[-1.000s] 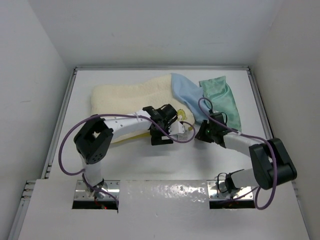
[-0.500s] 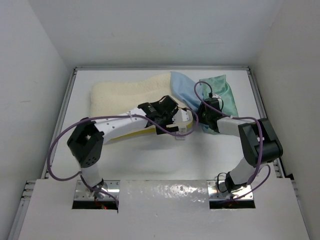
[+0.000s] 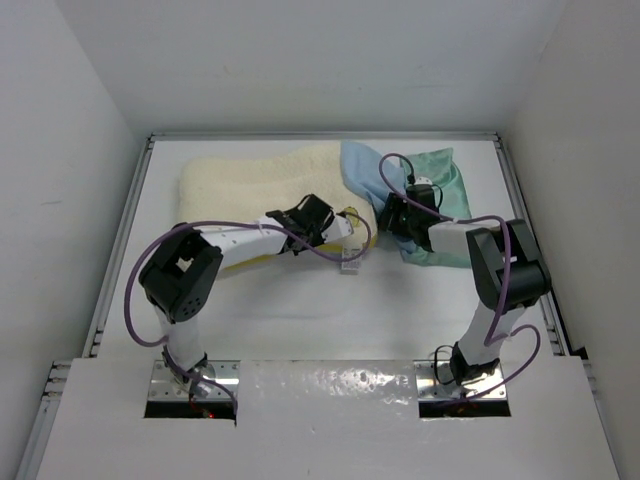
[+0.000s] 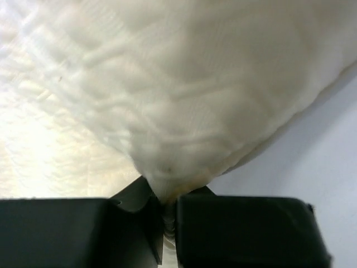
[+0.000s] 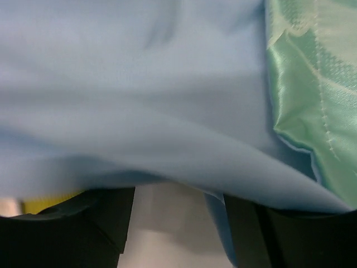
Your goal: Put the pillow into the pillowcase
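Pillow (image 3: 250, 185) is lying across the far side of the table (image 3: 300, 300), its right end meeting the light-blue mouth of the pillowcase (image 3: 445, 190). The left gripper (image 4: 167, 209) is pinching the pillow's near corner with jaws clamped together, and the right gripper (image 5: 178, 223) is waiting, fingers (image 5: 100, 223) spread against the blue lining, gripping nothing. Feeding the corner in well is probably calling for the right gripper to catch the mouth's edge and hold it wide while the left pushes rightward. Both arms are hiding how far the pillow is reaching inside.
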You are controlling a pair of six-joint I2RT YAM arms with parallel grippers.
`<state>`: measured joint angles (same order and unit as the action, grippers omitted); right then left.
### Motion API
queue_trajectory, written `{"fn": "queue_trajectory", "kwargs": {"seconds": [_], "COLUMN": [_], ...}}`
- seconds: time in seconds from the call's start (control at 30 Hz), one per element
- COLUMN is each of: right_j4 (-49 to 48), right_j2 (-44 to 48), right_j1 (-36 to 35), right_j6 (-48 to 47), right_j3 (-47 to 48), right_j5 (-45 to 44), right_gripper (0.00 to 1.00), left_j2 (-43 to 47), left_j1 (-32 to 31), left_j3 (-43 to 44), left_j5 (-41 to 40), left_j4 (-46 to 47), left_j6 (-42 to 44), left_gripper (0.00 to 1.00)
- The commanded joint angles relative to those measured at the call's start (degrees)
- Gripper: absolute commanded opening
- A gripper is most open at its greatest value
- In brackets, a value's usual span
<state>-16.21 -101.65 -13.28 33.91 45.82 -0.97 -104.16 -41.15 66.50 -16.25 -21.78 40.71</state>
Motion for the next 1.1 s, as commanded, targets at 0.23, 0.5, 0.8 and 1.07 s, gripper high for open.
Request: {"fn": "queue_trajectory", "kwargs": {"seconds": [0.23,0.5,0.8,1.07], "right_j4": [0.56,11.91,24.53,36.25], "right_j2": [-5.91,-14.9,10.92,24.55], "right_j1": [-1.75,-1.84,-2.19,-3.77], "right_j6": [0.08,6.96,-18.16,-19.85], "right_j3": [9.79,21.42,6.57,0.85], "right_j5": [-6.48,-14.69,5.15,14.15], "right_gripper": [0.57,0.0,0.0,0.0], "left_j2": [2.03,1.77,-1.74,-3.95], "left_j1": [3.62,5.46,6.78,3.62], "left_j3": [8.56,10.31,20.15,15.86], "left_j5": [7.11,7.9,1.75,1.91], "left_j4": [-3.44,-2.74,-3.36,0.51], "left_j6": [-5.11,-7.13,-9.07,-2.48], "left_gripper": [0.0,0.0,0.0,0.0]}}
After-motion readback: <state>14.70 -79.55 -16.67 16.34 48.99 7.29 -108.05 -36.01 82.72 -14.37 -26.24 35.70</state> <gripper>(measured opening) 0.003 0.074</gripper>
